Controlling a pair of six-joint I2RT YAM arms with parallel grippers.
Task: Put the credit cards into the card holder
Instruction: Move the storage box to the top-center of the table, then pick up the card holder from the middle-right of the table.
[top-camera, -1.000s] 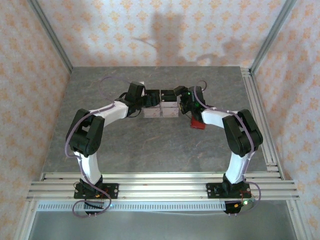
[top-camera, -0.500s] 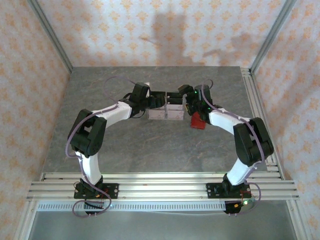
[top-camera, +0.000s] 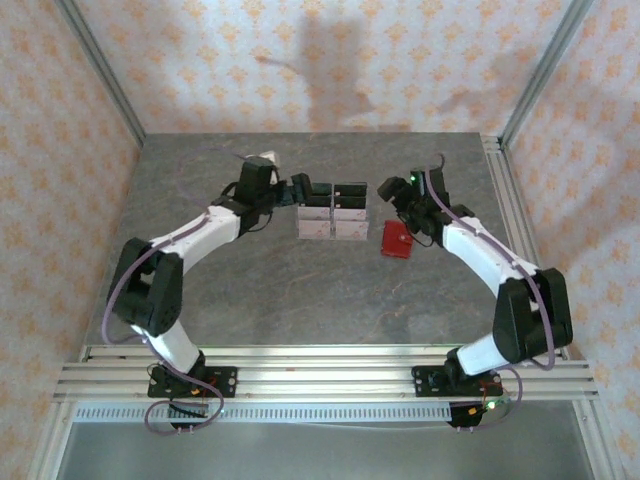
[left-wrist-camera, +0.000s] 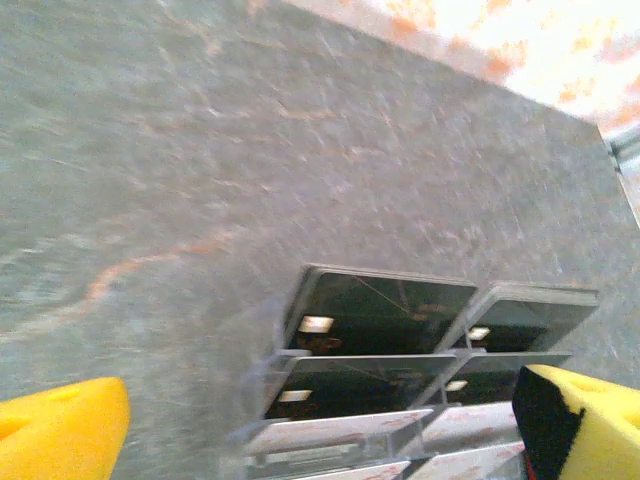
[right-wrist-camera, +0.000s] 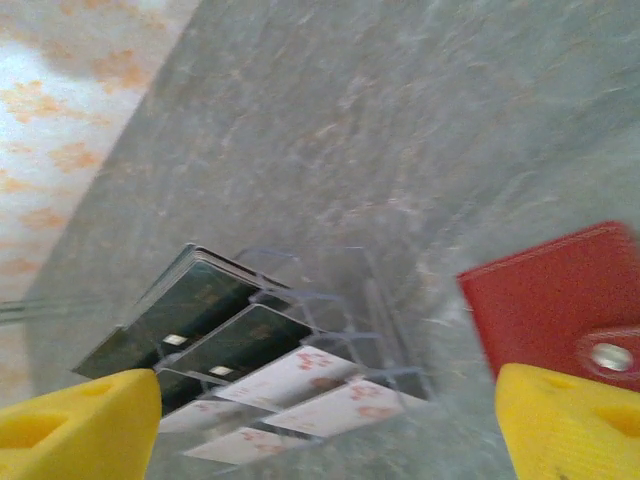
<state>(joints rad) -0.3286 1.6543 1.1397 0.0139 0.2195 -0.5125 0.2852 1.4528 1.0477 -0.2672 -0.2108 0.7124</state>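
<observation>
Drawn back from the clear stand (top-camera: 333, 212), left claw (top-camera: 303, 187) and right claw (top-camera: 385, 188) both gape wide, holding nothing.

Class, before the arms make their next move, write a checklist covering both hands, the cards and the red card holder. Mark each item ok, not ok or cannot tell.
1. Left hand open and empty: ok.
2. Right hand open and empty: ok.
3. Credit cards seated in the clear stand: ok.
4. Card holder opened to take cards: not ok, it lies folded shut.
5. Card holder lying apart from the clear stand: ok.
</observation>
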